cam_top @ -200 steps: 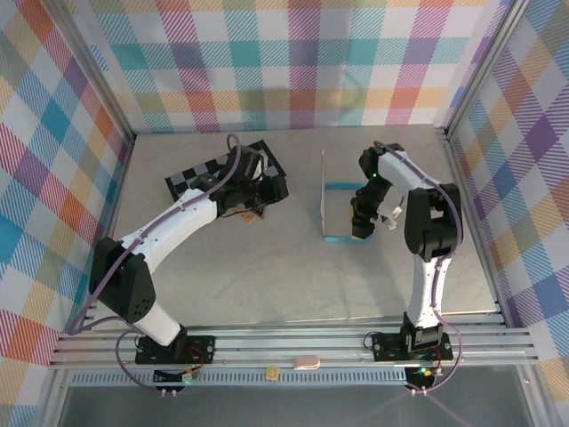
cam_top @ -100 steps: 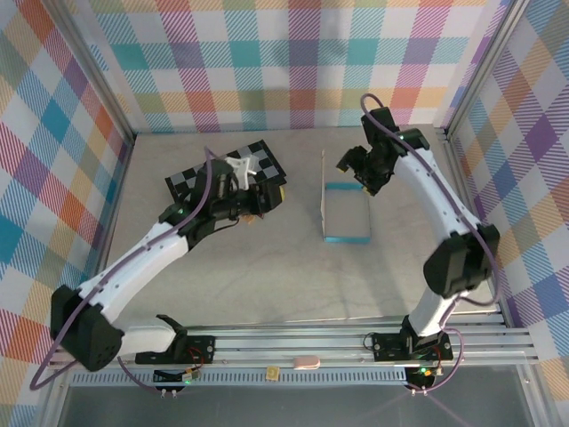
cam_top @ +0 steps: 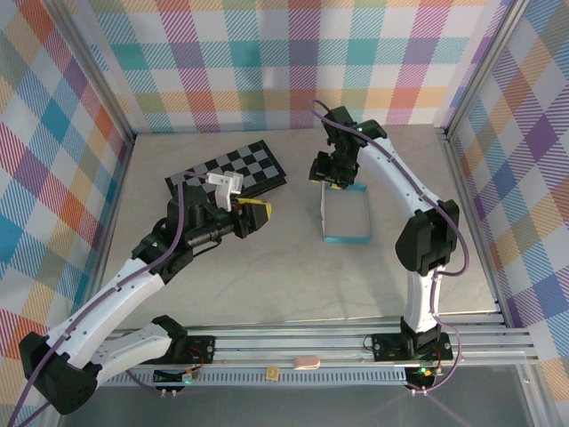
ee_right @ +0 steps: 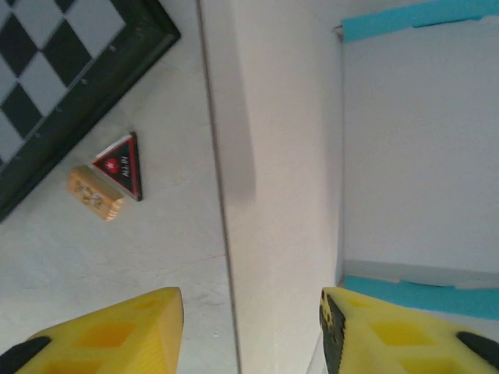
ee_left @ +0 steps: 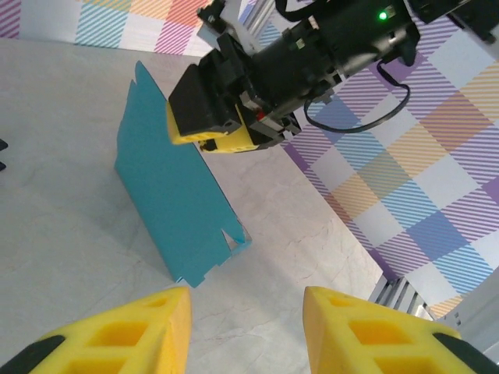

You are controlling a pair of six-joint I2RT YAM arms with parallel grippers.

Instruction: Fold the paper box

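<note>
- The box (cam_top: 348, 213) sits on the table (cam_top: 267, 285), right of centre. It is to the right of the board (cam_top: 240, 166) and apart from it.
- Box condition: partly folded. The flat panel (ee_right: 421, 156) lies white side up, with a teal strip (ee_right: 413, 19) at its far end and another at its near end.
- The upright panel (ee_left: 168, 202) stands along the box's left side. Its teal face points outward toward my left arm and its white face points inward.
- My right gripper (ee_right: 251, 335) is over the far half of the upright panel, pointing down. Its fingers are apart, one on each side of the panel's top edge. In the right wrist view neither finger meets the edge, and nothing is clamped.
- In my left wrist view, a yellow fingertip of the right gripper shows against the teal face near the top edge. I cannot tell whether it touches there.
- My left gripper (cam_top: 255, 216) hovers between the board's near right corner and the box, aimed at the teal face and apart from it. Its fingers are apart, with nothing between them.
- A small dark triangle (ee_right: 121, 165) and a tan block (ee_right: 94, 195) lie on the table just beside the board's edge. They lie right against each other, on the outer side of the upright panel.
</note>
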